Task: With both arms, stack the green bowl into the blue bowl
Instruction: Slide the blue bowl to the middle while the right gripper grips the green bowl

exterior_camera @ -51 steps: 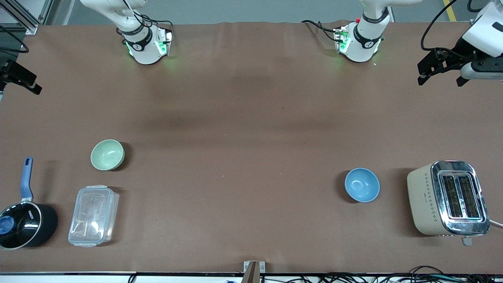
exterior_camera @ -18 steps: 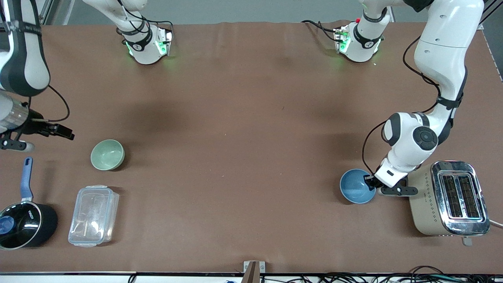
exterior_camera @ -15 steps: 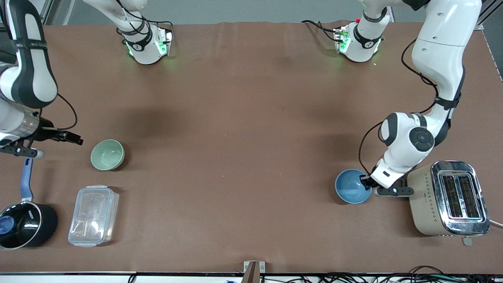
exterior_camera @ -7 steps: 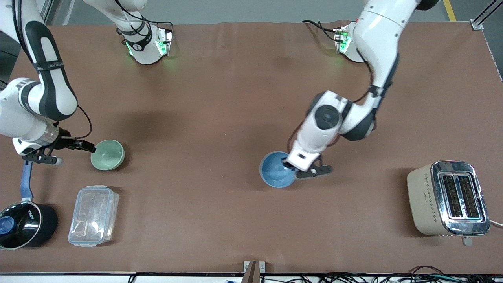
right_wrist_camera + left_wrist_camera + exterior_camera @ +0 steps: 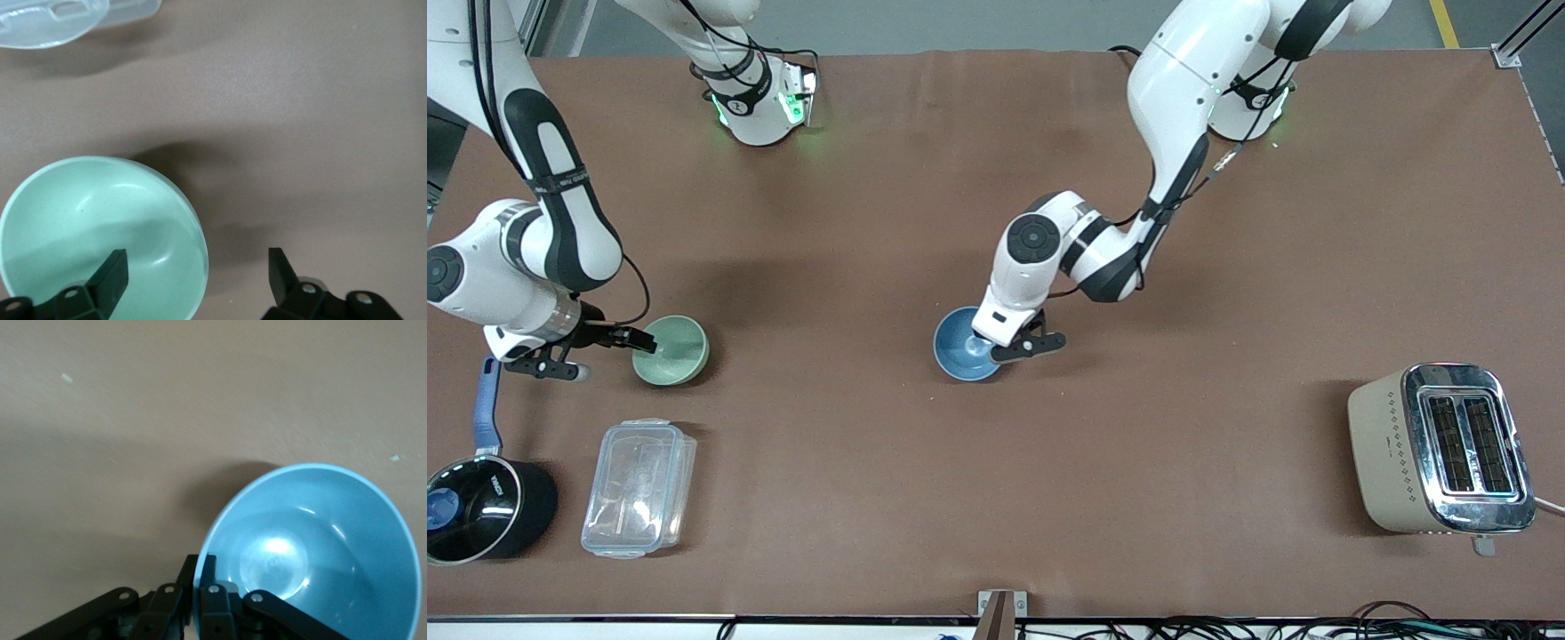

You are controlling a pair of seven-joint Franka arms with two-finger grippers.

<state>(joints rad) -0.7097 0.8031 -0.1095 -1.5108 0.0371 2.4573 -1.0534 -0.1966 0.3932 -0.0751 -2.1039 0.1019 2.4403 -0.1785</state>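
The pale green bowl sits on the brown table toward the right arm's end. My right gripper is open and straddles its rim. In the right wrist view one finger is inside the green bowl and the other outside, with the right gripper around the rim. My left gripper is shut on the rim of the blue bowl, low over the table's middle. In the left wrist view the left gripper pinches the tilted blue bowl. I cannot tell whether the bowl touches the table.
A black saucepan with a blue handle and a clear plastic container lie nearer the front camera than the green bowl. The container's edge shows in the right wrist view. A beige toaster stands toward the left arm's end.
The left gripper took the blue bowl by its rim beside the toaster and moved it to the table's middle. The right gripper came down to the green bowl's rim.
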